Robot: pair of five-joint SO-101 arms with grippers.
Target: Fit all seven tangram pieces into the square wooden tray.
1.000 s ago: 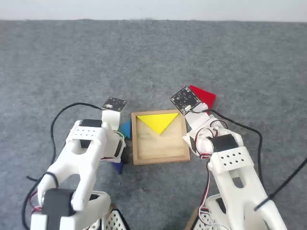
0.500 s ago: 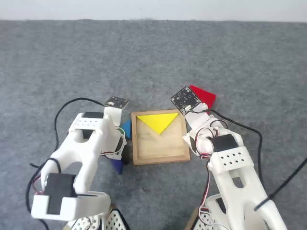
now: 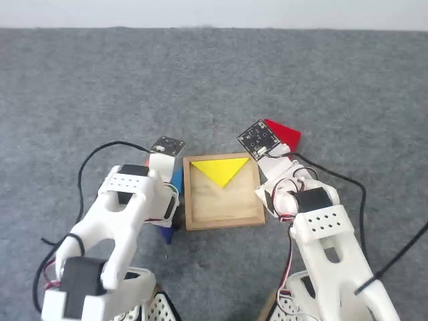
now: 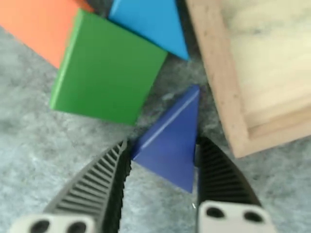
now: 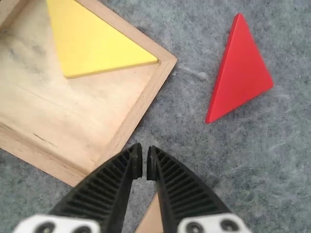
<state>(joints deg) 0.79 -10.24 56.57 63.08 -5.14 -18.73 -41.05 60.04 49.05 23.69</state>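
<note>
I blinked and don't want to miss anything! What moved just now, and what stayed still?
The left arm shifted a little toward the wooden tray, with its pincer down around the dark blue triangle. Nothing visibly got picked up or let go. The right arm, the yellow triangle in the tray, the red triangle and the dark blue triangle all stayed put.

Buried under the left arm (image 3: 127, 207) in the high view, bar slivers: dark blue triangle (image 3: 164, 234), light blue triangle (image 3: 176, 179). Partly behind the right wrist's camera board (image 3: 257, 138): red triangle (image 3: 286, 137). Cropped by wrist-view edges: orange piece (image 4: 39, 24), tray (image 4: 228, 73), yellow triangle (image 5: 92, 43). Unidentifiable: tan wedge (image 5: 151, 218) beneath right claw (image 5: 144, 167).
</note>
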